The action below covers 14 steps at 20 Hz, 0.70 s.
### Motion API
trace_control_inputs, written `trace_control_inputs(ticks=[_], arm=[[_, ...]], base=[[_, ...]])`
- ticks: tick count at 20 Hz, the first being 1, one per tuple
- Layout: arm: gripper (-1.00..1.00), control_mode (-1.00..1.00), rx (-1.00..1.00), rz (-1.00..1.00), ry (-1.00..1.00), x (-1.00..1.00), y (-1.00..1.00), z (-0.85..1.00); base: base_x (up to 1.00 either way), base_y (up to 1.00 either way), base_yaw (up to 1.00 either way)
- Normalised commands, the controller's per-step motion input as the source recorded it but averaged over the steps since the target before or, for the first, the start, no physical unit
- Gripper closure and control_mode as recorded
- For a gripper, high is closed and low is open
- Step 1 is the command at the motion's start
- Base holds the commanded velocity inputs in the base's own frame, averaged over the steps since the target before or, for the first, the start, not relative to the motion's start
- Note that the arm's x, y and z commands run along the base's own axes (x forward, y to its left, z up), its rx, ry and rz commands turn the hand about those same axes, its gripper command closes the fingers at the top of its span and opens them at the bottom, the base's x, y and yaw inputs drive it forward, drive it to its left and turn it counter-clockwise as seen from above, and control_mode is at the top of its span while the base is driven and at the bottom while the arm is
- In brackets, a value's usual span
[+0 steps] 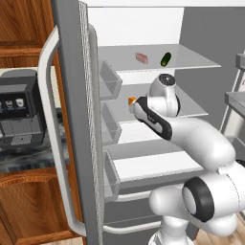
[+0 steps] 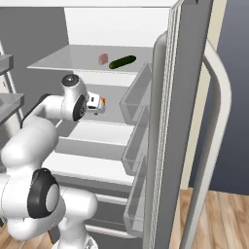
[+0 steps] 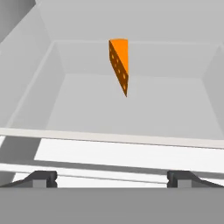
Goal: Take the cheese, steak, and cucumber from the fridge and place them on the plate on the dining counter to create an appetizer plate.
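The fridge (image 1: 72, 95) stands open, and my arm reaches into its middle shelf. The orange cheese (image 3: 120, 63) wedge stands on that shelf, straight ahead of my gripper (image 3: 112, 178) and some way beyond its tips. The gripper is open, with nothing between its fingertips (image 3: 41, 177). From the base, the cheese (image 1: 132, 100) (image 2: 102, 102) peeks out just past the hand. On the shelf above lie the pinkish steak (image 1: 141, 58) (image 2: 103, 59) and, beside it, the dark green cucumber (image 1: 166, 59) (image 2: 122, 62). The plate and the dining counter are out of view.
The open left door with its curved handle (image 1: 48, 119) and door bins (image 1: 110, 81) stands close to the arm's left. The right door (image 2: 180, 121) with bins (image 2: 136, 97) flanks the other side. A coffee machine (image 1: 19, 112) sits on the side counter among wooden cabinets.
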Motion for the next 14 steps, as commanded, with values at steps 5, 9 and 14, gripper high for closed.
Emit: trace_control_inputs(ticks=[5,9,14], arm=[[-1.00,-1.00,0.00,0.00,-0.07,0.10,-0.16,-0.17],[-1.00,-1.00,0.00,0.00,0.00,0.32,-0.14,-0.02],[-1.00,-1.00,0.03,0.00,0.00,0.46,-0.08,0.00]], base=[[0.00,0.00,0.00],[0.00,0.00,0.00],[0.00,0.00,0.00]])
